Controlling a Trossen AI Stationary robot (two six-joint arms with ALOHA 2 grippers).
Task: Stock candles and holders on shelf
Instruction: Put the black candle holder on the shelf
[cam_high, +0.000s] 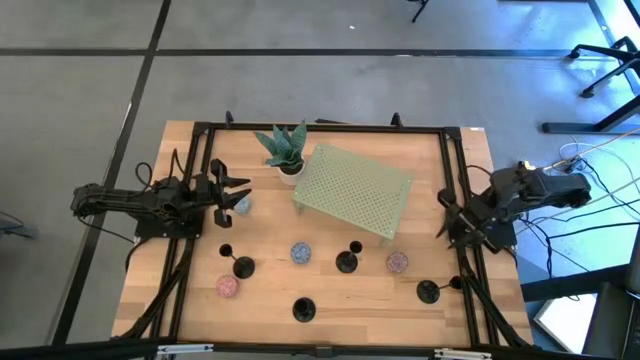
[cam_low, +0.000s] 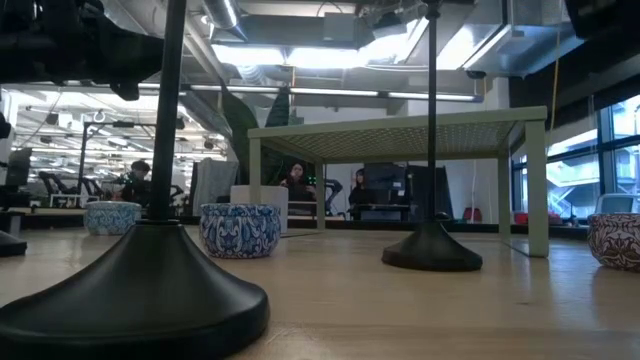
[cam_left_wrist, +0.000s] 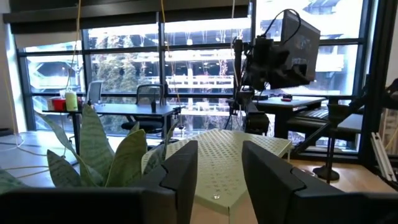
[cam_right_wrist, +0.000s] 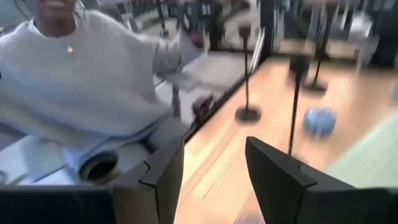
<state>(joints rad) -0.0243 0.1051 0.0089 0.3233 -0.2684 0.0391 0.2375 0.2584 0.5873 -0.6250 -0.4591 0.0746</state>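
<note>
The pale green perforated shelf (cam_high: 352, 190) stands on its legs at the table's middle back, nothing on it. Two bluish candles (cam_high: 243, 206) (cam_high: 301, 253) and two pink candles (cam_high: 227, 286) (cam_high: 397, 262) lie on the wood. Several black holders (cam_high: 243, 266) (cam_high: 347, 262) (cam_high: 304, 309) (cam_high: 428, 291) stand upright on their disc bases in front of the shelf. At the left edge my left gripper (cam_high: 238, 191) is open and points at the shelf (cam_left_wrist: 230, 155), one bluish candle just by its tips. By the right edge my right gripper (cam_high: 447, 215) is open and holds nothing.
A potted plant (cam_high: 283, 148) stands at the shelf's far left corner, close to my left gripper (cam_left_wrist: 219, 180). A black frame (cam_high: 320, 127) runs round the table. In the right wrist view a person in a grey sweater (cam_right_wrist: 81, 81) is beside the table's near edge.
</note>
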